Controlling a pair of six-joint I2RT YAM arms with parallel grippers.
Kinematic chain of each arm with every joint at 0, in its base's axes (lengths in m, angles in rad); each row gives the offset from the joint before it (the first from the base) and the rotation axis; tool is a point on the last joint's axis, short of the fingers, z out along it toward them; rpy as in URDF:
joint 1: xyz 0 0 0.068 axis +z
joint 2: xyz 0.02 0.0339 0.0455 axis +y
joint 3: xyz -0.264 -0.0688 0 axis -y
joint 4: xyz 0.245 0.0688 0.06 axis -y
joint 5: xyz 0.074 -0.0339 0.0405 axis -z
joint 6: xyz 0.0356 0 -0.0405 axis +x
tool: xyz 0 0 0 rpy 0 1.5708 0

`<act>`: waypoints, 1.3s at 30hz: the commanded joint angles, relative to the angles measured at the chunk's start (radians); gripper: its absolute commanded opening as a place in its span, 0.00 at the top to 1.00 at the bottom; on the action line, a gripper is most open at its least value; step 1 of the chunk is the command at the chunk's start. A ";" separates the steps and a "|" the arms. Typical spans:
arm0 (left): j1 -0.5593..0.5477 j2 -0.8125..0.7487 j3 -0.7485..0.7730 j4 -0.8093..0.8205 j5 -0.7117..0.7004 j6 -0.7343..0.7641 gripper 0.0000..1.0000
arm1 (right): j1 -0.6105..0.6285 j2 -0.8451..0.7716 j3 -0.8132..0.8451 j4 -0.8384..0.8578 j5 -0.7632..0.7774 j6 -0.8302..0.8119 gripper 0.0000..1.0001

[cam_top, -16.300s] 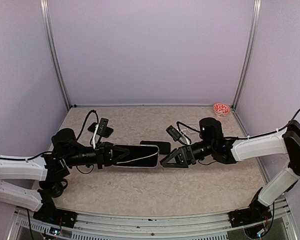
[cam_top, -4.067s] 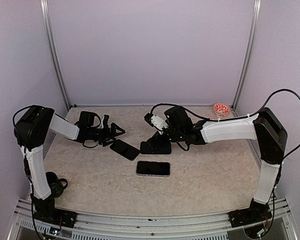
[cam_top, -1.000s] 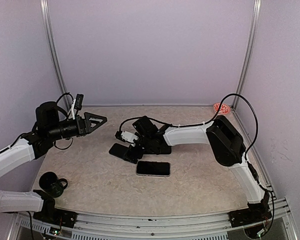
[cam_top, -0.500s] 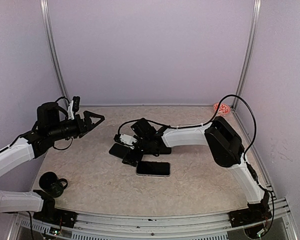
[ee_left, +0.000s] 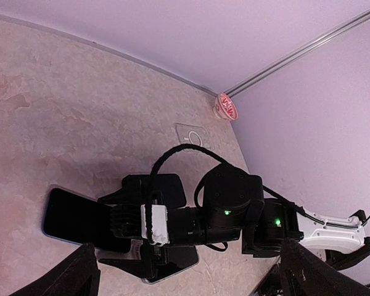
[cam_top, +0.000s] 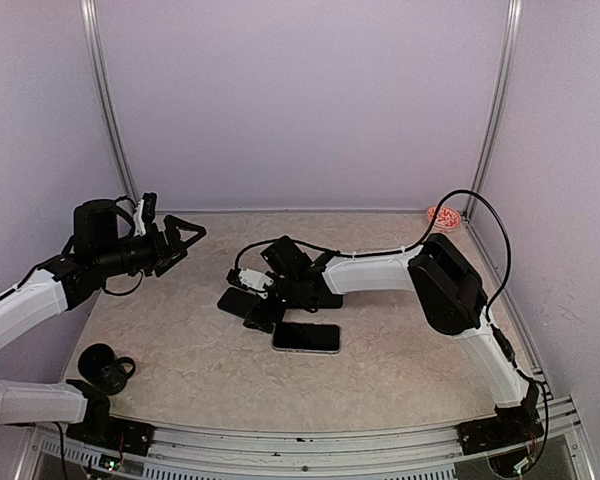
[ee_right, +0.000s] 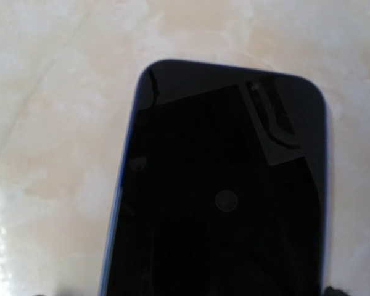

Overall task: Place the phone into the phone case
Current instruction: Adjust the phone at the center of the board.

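A glossy black phone with a blue edge lies flat left of the table's middle. It fills the right wrist view and also shows in the left wrist view. My right gripper hangs low over its near end, open, a finger on each side of it. Just behind the right arm lies a matte black phone case. A second dark slab with a pale rim lies in front of it. My left gripper is raised at the far left, open and empty.
A small red-and-white dish sits at the back right corner. A black mug rests near the left front edge. The right arm's cable loops above the case. Purple walls enclose the table on three sides.
The right gripper has come down low over the phone. The left arm has drawn back slightly to the left. The case has not moved, but the pale-rimmed slab has been set down on the table.
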 commanded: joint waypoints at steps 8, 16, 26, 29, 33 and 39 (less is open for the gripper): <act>0.015 0.008 0.024 -0.025 0.017 -0.030 0.01 | 0.009 0.012 0.018 -0.052 -0.096 -0.018 0.11; 0.020 0.007 0.019 -0.021 0.015 -0.030 0.01 | 0.009 -0.003 0.005 -0.037 -0.127 -0.039 0.15; 0.024 0.001 0.009 -0.021 0.010 -0.028 0.01 | 0.022 -0.026 -0.022 0.010 -0.149 -0.067 0.19; 0.026 0.001 0.007 -0.021 0.011 -0.028 0.01 | 0.027 -0.031 -0.023 0.014 -0.147 -0.073 0.20; 0.028 -0.001 0.003 -0.021 0.012 -0.025 0.01 | 0.032 -0.034 -0.024 0.020 -0.150 -0.081 0.22; 0.033 -0.006 -0.005 -0.021 0.012 -0.022 0.01 | 0.035 -0.040 -0.023 0.021 -0.143 -0.077 0.23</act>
